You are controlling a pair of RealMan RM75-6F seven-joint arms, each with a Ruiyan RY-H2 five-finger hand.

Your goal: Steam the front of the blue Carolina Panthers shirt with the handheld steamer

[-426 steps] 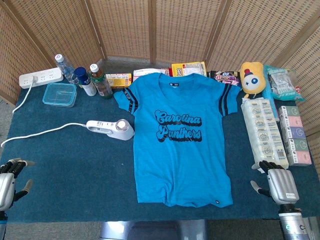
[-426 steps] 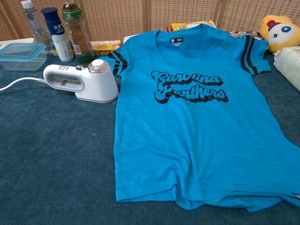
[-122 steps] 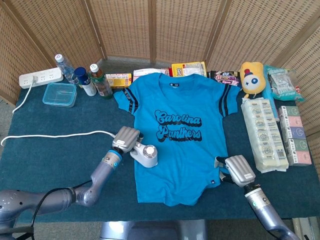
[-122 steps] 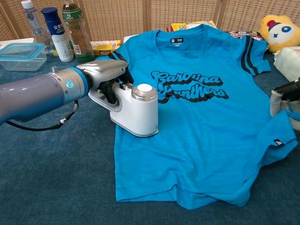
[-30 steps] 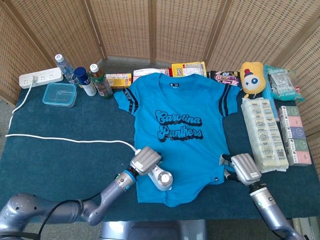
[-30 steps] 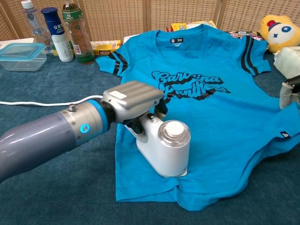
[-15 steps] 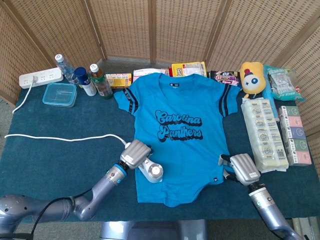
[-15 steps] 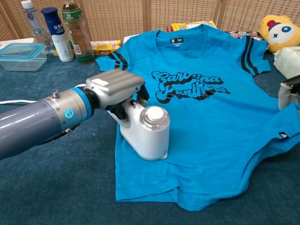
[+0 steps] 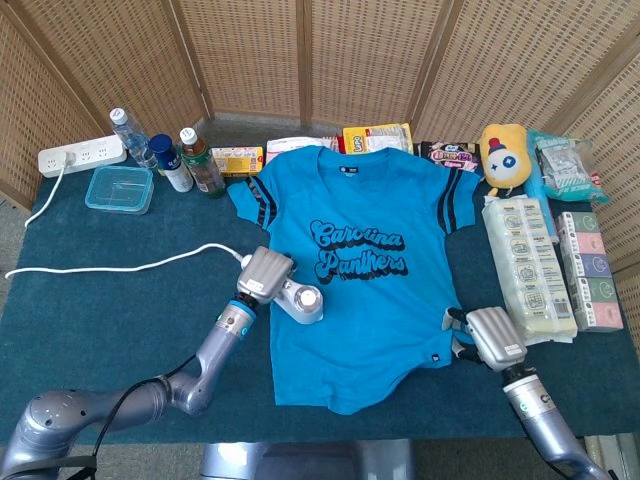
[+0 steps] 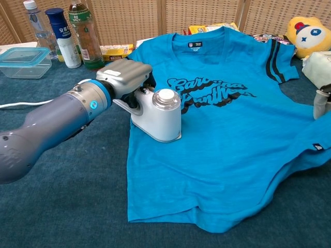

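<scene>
The blue Carolina Panthers shirt (image 9: 365, 270) (image 10: 227, 129) lies front up on the dark cloth. My left hand (image 9: 263, 271) (image 10: 124, 76) grips the handle of the white handheld steamer (image 9: 300, 300) (image 10: 158, 116), whose head rests on the shirt's left side, just left of the lettering. My right hand (image 9: 493, 339) (image 10: 321, 102) holds the shirt's lower right edge, and the hem there is pulled out and rumpled. The steamer's white cord (image 9: 110, 265) trails off to the left.
Bottles (image 9: 190, 160) (image 10: 83, 36), a clear lidded box (image 9: 119, 189) and a power strip (image 9: 80, 155) sit at the back left. Snack packets (image 9: 377, 138) line the back edge. A yellow plush (image 9: 503, 155) and long boxed packs (image 9: 527, 265) stand on the right.
My left hand has drawn the steamer up the shirt from near the lower hem to beside the lettering. My right hand has kept its hold on the shirt's edge.
</scene>
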